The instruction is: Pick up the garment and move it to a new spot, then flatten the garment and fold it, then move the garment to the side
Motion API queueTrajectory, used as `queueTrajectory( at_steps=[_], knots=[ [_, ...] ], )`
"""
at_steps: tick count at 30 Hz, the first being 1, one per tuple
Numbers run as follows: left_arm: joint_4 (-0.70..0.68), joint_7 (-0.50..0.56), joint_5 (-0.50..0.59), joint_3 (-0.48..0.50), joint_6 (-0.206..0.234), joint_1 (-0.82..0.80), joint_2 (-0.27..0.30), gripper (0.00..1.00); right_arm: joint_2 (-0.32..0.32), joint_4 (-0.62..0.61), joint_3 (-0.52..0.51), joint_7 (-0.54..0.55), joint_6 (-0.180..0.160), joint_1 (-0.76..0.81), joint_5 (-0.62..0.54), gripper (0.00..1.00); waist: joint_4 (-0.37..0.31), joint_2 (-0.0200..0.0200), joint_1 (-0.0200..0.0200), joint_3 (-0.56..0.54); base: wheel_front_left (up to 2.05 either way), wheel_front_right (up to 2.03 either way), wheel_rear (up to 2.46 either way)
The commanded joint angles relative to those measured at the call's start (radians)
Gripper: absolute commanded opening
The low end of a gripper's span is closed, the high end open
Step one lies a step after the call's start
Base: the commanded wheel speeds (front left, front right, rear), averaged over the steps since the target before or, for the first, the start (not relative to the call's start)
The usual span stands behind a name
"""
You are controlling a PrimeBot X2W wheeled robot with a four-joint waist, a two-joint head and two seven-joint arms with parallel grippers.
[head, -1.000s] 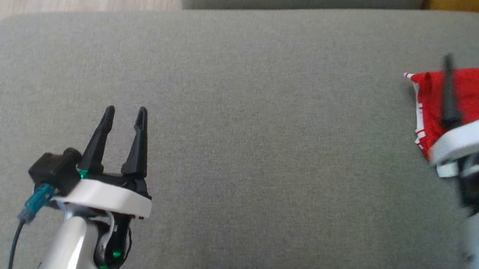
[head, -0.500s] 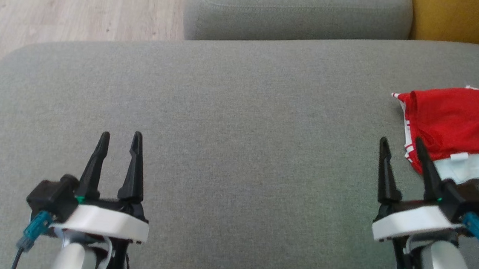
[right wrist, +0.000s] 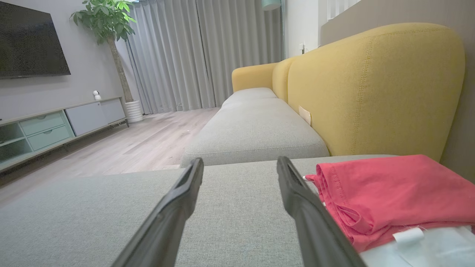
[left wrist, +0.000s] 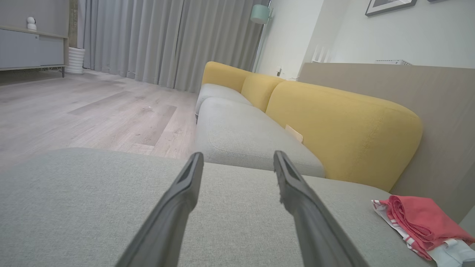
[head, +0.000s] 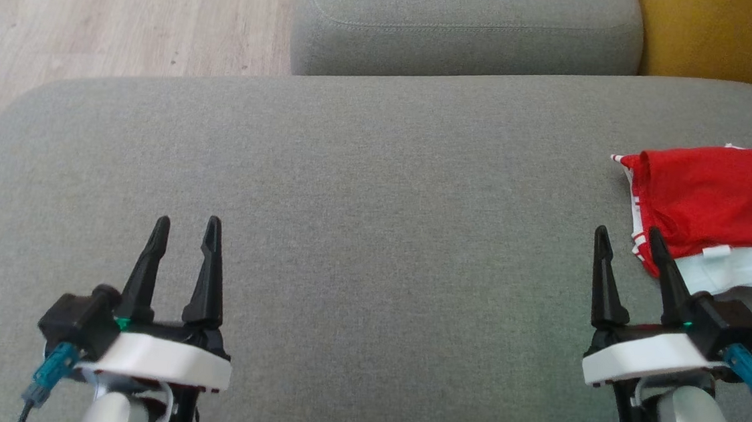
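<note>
Big grey sofa cushion up front, pale wood floor behind it, yellow backrest, grey curtains, TV + plant in bkgd. Red garment w/ white trim, folded up, white inner bit poking out, lying at cushion's right edge just beside right gripper. Right and left gripper both spread apart, gripping nothing.

A home living room: a sofa with grey seats and yellow backs, a wall-mounted television, a low sideboard, a potted tree, floor-length curtains and wood flooring.
</note>
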Motion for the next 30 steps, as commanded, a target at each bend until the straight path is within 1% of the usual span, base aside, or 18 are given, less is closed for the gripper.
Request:
queueTrajectory(
  at_steps=[1,9,30],
  knots=[
    [-0.035,-0.005,-0.003,0.036,-0.008,-0.032,0.006,1.0,0.0,-0.027,0.021,-0.014,-0.001,-0.038,0.006,1.0,0.001,0.0,0.0,0.001,0.0,0.0,0.0],
    [-0.031,-0.005,-0.013,0.06,0.004,-0.028,0.006,1.0,0.0,-0.027,0.02,-0.018,-0.001,-0.035,0.007,1.0,0.002,0.0,0.0,0.007,0.0,0.0,0.0],
    [0.013,-0.005,-0.049,0.069,0.003,-0.022,0.006,1.0,0.0,-0.019,0.048,-0.02,-0.001,-0.028,0.016,1.0,0.001,0.0,0.0,0.011,0.0,0.0,0.0]
  ],
)
